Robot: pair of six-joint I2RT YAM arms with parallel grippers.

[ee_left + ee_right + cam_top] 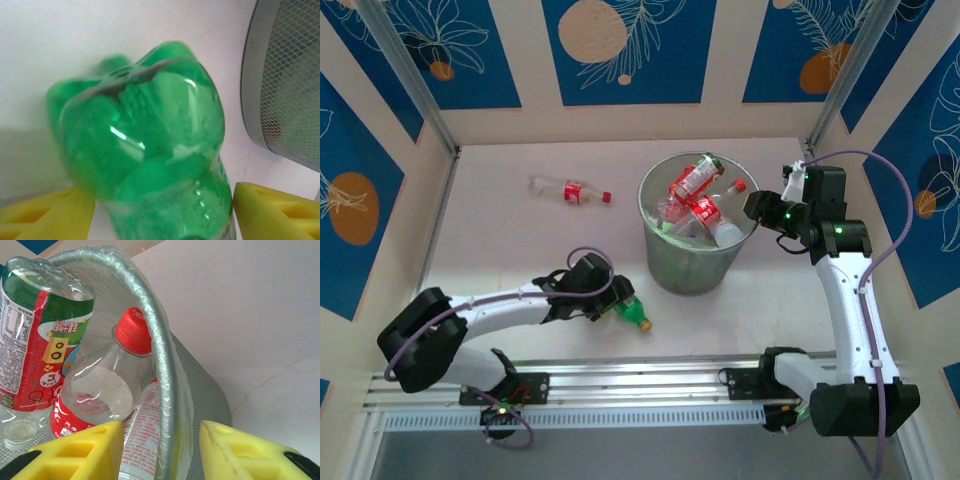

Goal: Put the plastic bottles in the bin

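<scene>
Fingertips (pixel 272 210) of the left gripper (pixel 160 200), cut off by the lower edge of the wrist view, are set on either side of a green bottle (pixel 150 140) lying on the white table (pixel 500 250). The bottle's base is shown close up and blurred. It is only flanked by the pads, which are still closing. From above, its body is mostly hidden under the gripper, and only the neck and yellow cap (pixel 645 324) are seen, near the foot of the bin (pixel 692 270).

Fingers (pixel 75 450) of the right gripper (pixel 161 445) are held apart astride the rim of the bin, one inside and one outside. A gap is seen between the inner finger and the rim, and nothing is gripped. The bin is grey mesh with a clear bag (pixel 150 305) folded over its rim. Clear bottles with red labels are piled inside: a red-capped bottle (pixel 107 385) is pressed against the bag, and a large bottle (pixel 40 330) with a green and red label is cut off at the view's edge. Those lower down are hidden by the mesh and one another.

One more clear bottle (pixel 570 189), red-labelled and red-capped, is seen on its side at the table's far left, well apart from the bin and both grippers.
</scene>
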